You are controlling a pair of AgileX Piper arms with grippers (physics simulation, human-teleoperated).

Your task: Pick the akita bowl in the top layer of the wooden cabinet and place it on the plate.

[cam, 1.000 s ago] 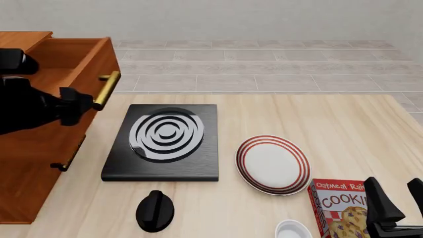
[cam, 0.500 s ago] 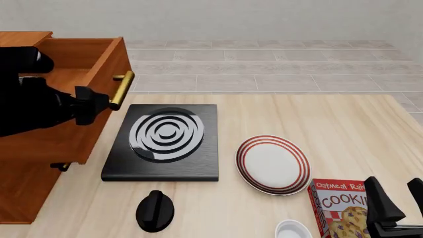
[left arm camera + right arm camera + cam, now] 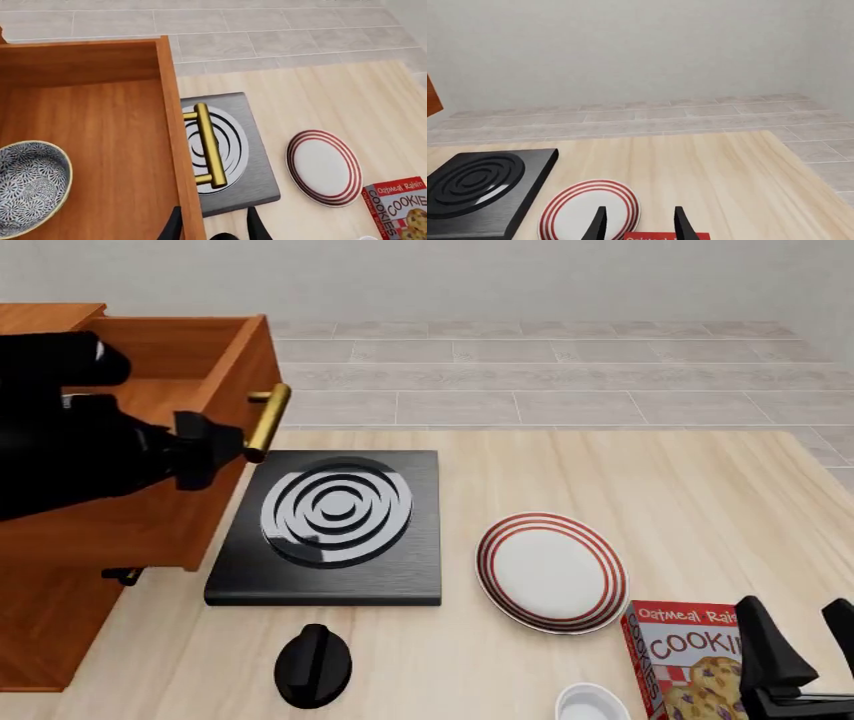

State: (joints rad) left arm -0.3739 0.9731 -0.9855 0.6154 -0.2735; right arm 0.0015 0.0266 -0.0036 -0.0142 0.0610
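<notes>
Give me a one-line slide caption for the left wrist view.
Top layer pulled open, akita bowl inside, plate waiting beyond the stove.

Three views sharing the plate (image 3: pixel 551 571)

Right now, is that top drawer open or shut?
Open. The top drawer sticks out over the stove, and the left wrist view looks down into it, where the bowl sits.
</notes>
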